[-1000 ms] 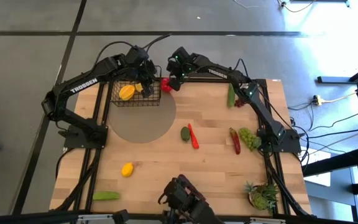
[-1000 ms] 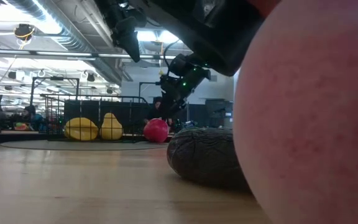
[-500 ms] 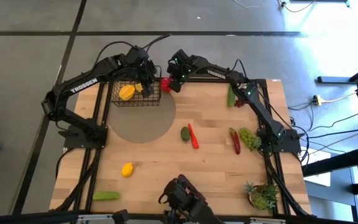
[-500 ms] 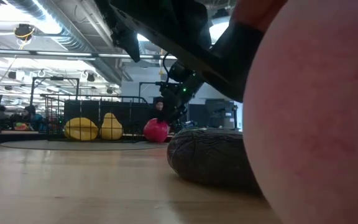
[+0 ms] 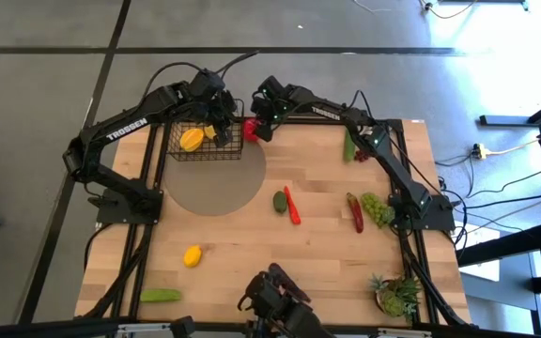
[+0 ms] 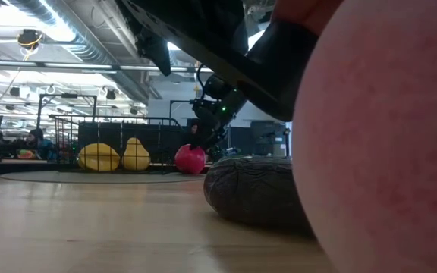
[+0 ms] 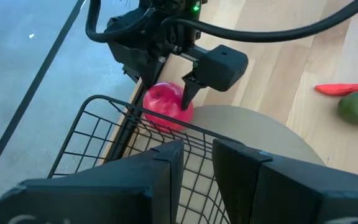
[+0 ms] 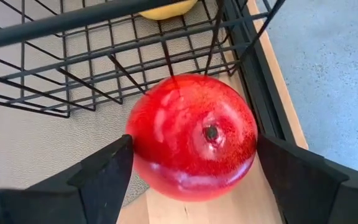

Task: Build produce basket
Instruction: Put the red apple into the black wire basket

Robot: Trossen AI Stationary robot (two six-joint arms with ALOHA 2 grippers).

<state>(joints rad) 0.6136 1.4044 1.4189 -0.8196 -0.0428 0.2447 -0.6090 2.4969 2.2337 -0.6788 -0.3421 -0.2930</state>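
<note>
Near edge of the table (image 5: 252, 235), high view: green cucumber (image 5: 161, 295) at the near-left corner, spiky potted plant (image 5: 397, 295) in a round pot at the near-right corner, dark third gripper (image 5: 275, 296) between them. Just past the cucumber, a loose yellow lemon (image 5: 192, 255). In the low view a big pink peach (image 6: 385, 152) fills the right side, with a dark grey ridged lump (image 6: 253, 189) beside it; can't tell what that is.

Mid table: green avocado (image 5: 279, 200) touching a red chili (image 5: 291, 206); to the right a second red chili (image 5: 355, 212) beside green grapes (image 5: 377, 207). Round grey mat (image 5: 209, 188) on the left-centre.

Far side: black wire basket (image 5: 205, 141) sits on the far edge of the mat. Inside: two yellow-orange fruits (image 6: 116, 156) side by side per the low view; the high view shows one as a mango (image 5: 191, 139). Left gripper (image 5: 220, 122) hovers over the basket's right part; in the left wrist view its fingers (image 7: 166, 168) are near together with a narrow gap and nothing between them.

Red apple (image 8: 191, 134) is outside the basket, just beside its right wall at the far table edge, resting on the wood. Right gripper (image 5: 256, 125) is at the apple, fingers (image 8: 104, 171) spread either side of it, just clear of the skin. Another green vegetable (image 5: 349, 145) with a small red piece beside it lies far right.
</note>
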